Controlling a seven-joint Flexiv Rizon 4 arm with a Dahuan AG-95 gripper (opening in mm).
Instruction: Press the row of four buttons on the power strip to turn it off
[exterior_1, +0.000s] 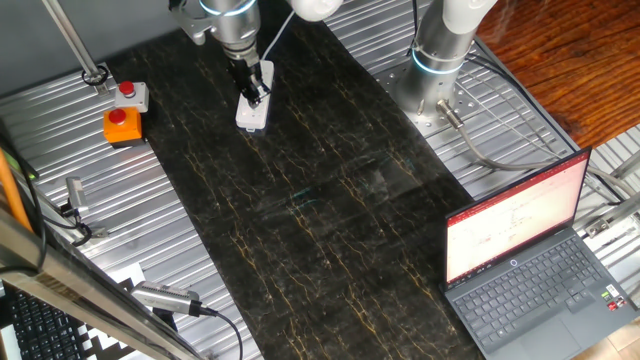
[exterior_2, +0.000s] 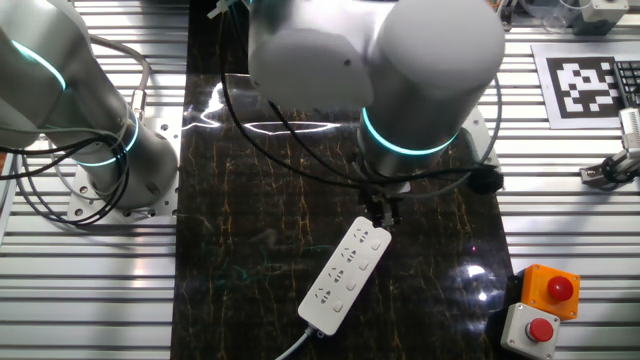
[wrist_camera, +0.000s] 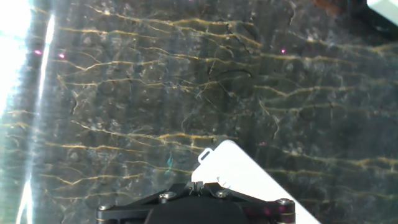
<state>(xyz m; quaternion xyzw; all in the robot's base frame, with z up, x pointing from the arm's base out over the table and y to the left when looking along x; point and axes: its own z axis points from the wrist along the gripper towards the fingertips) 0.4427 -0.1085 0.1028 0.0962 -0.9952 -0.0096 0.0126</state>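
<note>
The white power strip (exterior_2: 342, 280) lies on the dark marbled mat, its cord leaving at the near end in the other fixed view. The row of four buttons (exterior_2: 361, 266) shows only as faint pale marks along its face. My gripper (exterior_2: 383, 214) hangs straight down over the strip's far end, fingertips well above the surface. In one fixed view the gripper (exterior_1: 252, 90) covers the middle of the strip (exterior_1: 253, 115). In the hand view the fingertips (wrist_camera: 195, 185) press together with no gap, at the edge of the strip's white corner (wrist_camera: 249, 177).
An orange box with a red button (exterior_2: 548, 288) and a grey box with a red button (exterior_2: 530, 330) stand right of the strip. An open laptop (exterior_1: 525, 265) sits at the mat's other end. A second arm's base (exterior_1: 435, 70) stands beside the mat.
</note>
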